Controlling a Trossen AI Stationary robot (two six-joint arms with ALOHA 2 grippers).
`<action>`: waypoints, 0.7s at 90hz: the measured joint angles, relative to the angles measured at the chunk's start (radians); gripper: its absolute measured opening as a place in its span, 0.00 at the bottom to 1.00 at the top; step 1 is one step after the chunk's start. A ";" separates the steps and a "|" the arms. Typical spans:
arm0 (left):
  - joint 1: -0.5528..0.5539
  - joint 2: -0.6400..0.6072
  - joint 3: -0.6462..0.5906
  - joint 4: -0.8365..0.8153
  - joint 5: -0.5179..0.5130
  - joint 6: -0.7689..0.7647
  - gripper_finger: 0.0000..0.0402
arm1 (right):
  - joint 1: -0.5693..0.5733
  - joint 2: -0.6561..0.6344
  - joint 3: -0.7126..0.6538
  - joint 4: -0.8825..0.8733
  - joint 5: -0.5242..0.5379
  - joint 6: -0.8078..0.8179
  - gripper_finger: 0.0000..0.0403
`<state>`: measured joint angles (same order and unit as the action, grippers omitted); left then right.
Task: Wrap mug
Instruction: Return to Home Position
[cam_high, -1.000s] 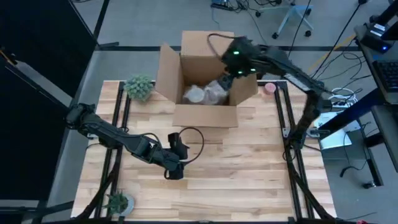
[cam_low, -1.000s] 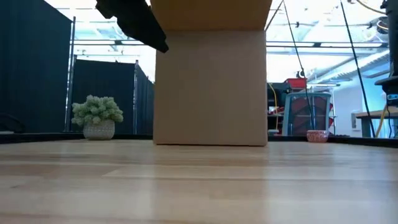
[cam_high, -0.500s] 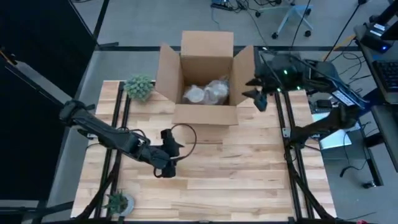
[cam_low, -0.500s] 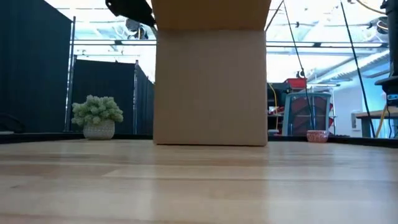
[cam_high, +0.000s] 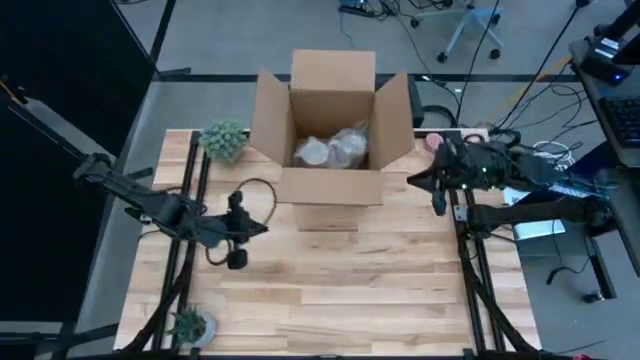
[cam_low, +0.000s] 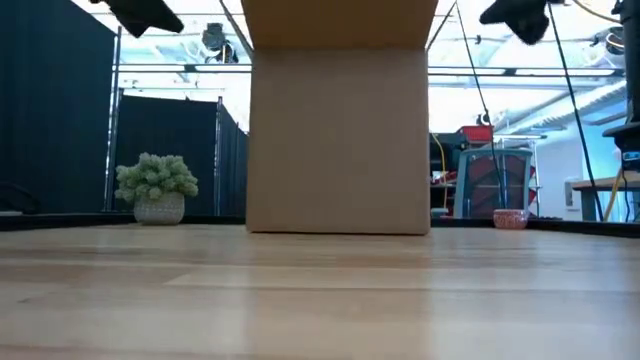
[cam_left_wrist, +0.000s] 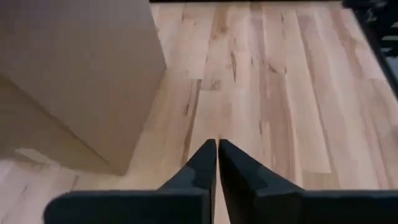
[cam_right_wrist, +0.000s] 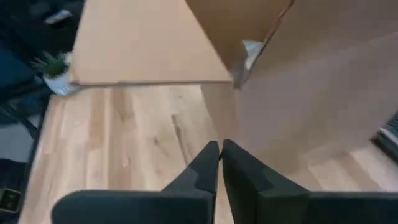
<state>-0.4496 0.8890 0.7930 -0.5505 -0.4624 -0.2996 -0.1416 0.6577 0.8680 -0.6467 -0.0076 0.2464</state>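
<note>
An open cardboard box (cam_high: 330, 130) stands on the far middle of the wooden table (cam_high: 330, 290); pale wrapped bundles (cam_high: 335, 150) lie inside it. Whether one of them is the mug, I cannot tell. My left gripper (cam_left_wrist: 217, 144) hovers shut over the table to the box's near left (cam_high: 262, 229), pointing toward the right edge. My right gripper (cam_right_wrist: 220, 146) is shut too, level with the box's right flap (cam_high: 414, 181) and pointing left. Neither has anything between its fingers.
A small pink cup (cam_high: 433, 141) stands at the far right by the box, also in the low view (cam_low: 510, 219). One potted plant (cam_high: 224, 140) stands left of the box, another (cam_high: 190, 324) at the near left corner. Bare boards fill the near half.
My right gripper has drawn back from above the box toward the table's right edge and a little nearer. My left gripper has gone from the middle of the table toward the left edge. The box and the bundles have stayed where they were.
</note>
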 joint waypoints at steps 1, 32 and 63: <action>0.000 -0.011 -0.006 0.002 0.004 0.002 0.01 | 0.000 -0.008 -0.017 0.018 -0.009 0.000 0.02; -0.001 -0.339 -0.196 0.031 0.052 0.051 0.01 | -0.002 -0.129 -0.412 0.461 -0.087 -0.015 0.00; -0.001 -0.439 -0.243 0.000 0.017 -0.002 0.01 | 0.014 -0.136 -0.563 0.520 -0.051 0.127 0.01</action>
<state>-0.4503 0.4503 0.5505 -0.5508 -0.4456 -0.3016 -0.1274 0.5221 0.3051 -0.1267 -0.0587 0.3734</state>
